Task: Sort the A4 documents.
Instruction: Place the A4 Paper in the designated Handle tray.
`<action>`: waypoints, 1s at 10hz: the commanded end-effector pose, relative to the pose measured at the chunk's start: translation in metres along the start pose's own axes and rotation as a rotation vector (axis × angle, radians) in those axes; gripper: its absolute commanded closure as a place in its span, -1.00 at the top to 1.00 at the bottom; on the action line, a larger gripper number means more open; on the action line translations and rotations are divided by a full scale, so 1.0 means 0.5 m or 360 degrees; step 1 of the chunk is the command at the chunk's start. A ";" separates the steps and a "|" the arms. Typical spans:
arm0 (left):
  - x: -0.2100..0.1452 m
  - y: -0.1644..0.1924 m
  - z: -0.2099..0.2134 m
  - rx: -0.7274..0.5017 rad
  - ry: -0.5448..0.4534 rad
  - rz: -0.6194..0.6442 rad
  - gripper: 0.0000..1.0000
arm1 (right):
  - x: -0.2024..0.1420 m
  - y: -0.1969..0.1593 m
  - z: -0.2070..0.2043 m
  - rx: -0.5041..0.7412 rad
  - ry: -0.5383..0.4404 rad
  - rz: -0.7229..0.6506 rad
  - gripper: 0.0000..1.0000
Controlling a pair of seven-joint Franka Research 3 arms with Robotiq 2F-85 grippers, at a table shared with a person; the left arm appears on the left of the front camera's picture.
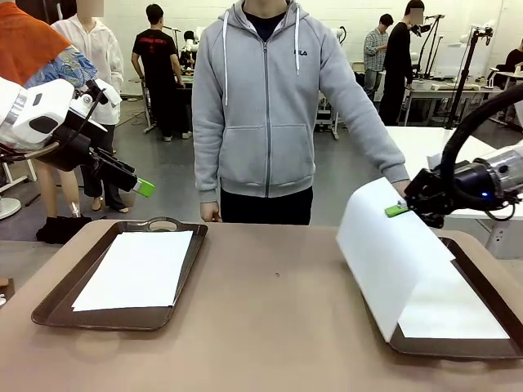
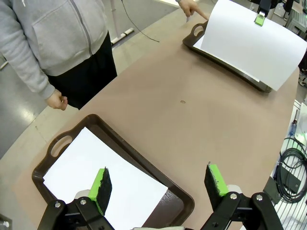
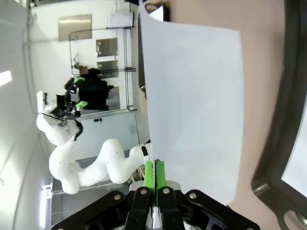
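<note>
From the front, the right end effector [image 1: 398, 210] pinches the upper edge of one A4 sheet [image 1: 392, 253], which hangs lifted and tilted over the near-left rim of the right tray [image 1: 458, 347]; another white sheet [image 1: 458, 306] lies flat in that tray, and the person's hand [image 1: 400, 189] rests just behind the lifted page. The left tray [image 1: 57, 306] on the brown worktop [image 1: 278, 327] holds a flat white sheet [image 1: 139, 269], while the left end effector [image 1: 143, 188] hangs above and behind it. This looks like the carrying step: the sheet probably needs lowering back onto the right tray without curling or slipping. Through the left wrist camera, that end effector [image 2: 160, 184] stands wide open and empty above its tray's paper [image 2: 100, 179], the lifted sheet [image 2: 254, 43] far off. Through the right wrist camera, the green pads [image 3: 154, 175] are shut tight on the sheet's edge [image 3: 196, 96].
</note>
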State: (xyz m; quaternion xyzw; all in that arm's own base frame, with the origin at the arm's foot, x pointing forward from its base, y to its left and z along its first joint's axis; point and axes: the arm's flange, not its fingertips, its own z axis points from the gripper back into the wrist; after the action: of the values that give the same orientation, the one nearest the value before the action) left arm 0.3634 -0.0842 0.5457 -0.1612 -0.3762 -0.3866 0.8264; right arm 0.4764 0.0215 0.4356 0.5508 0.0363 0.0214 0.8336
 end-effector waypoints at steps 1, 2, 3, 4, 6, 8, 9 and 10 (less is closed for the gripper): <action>-0.002 0.001 -0.001 0.0001 0.0004 -0.0017 1.00 | -0.033 -0.023 0.018 0.0030 -0.0043 0.0012 -0.98; -0.002 0.001 -0.001 0.0001 0.0004 -0.0017 1.00 | -0.040 -0.040 0.038 0.0055 -0.0079 0.0014 -0.98; -0.002 0.001 -0.001 0.0001 0.0004 -0.0017 1.00 | -0.044 -0.060 0.060 0.0086 -0.0123 0.0012 -0.98; -0.002 0.001 -0.001 0.0001 0.0004 -0.0017 1.00 | -0.044 -0.083 0.076 0.0124 -0.0173 0.0034 -0.98; -0.002 0.001 -0.001 0.0001 0.0004 -0.0017 1.00 | -0.041 -0.101 0.091 0.0180 -0.0167 0.0106 -0.98; -0.002 0.001 -0.001 0.0001 0.0004 -0.0017 1.00 | -0.039 -0.130 0.115 0.0220 -0.0179 0.0092 -0.98; -0.002 0.001 -0.001 0.0001 0.0004 -0.0017 1.00 | -0.029 -0.157 0.120 0.0257 -0.0179 0.0074 -0.98; -0.002 0.001 -0.001 0.0001 0.0004 -0.0017 1.00 | -0.019 -0.177 0.119 0.0286 -0.0186 0.0044 -0.98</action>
State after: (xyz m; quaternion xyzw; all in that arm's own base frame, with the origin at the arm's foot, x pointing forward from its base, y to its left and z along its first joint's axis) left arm 0.3634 -0.0841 0.5457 -0.1612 -0.3762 -0.3866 0.8264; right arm 0.4607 -0.0640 0.3858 0.6019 -0.0149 0.0003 0.7985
